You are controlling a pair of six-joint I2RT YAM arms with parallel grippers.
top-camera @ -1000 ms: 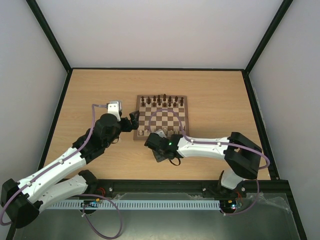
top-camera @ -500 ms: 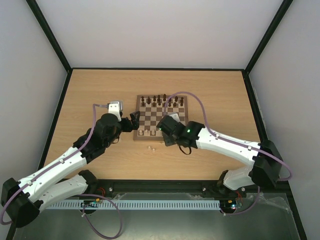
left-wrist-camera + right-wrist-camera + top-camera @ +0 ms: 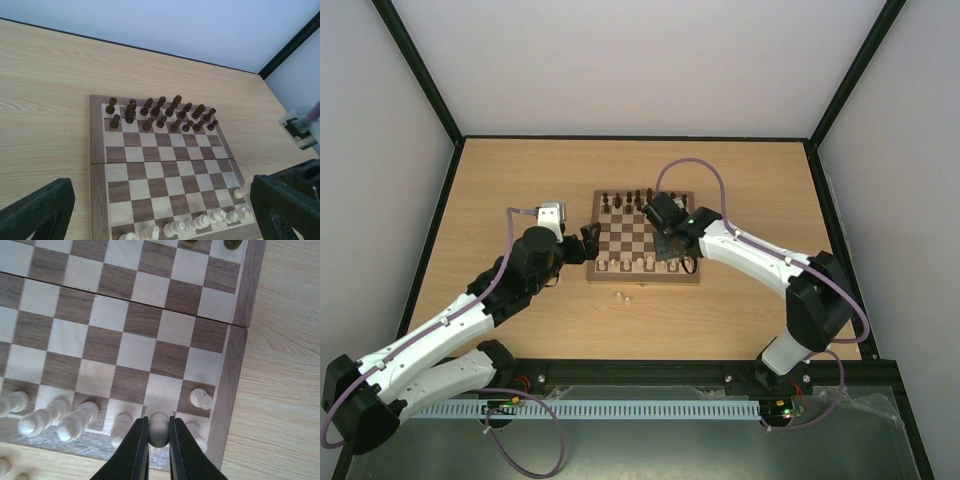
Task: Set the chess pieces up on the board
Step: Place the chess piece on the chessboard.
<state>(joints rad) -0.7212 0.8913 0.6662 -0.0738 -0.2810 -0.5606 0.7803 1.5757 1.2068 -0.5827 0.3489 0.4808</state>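
1. The right gripper was clamped on a pale chess piece over the near row of the board, close to its right edge.
2. The left gripper stood wide open and empty beside the board's left edge.
3. Two pale pieces lay on the table, off the board.

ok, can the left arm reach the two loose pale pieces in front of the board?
Probably yes. The left gripper is open beside the board's left edge; the two pale pieces sit on the table nearby, and the right gripper is over the board.
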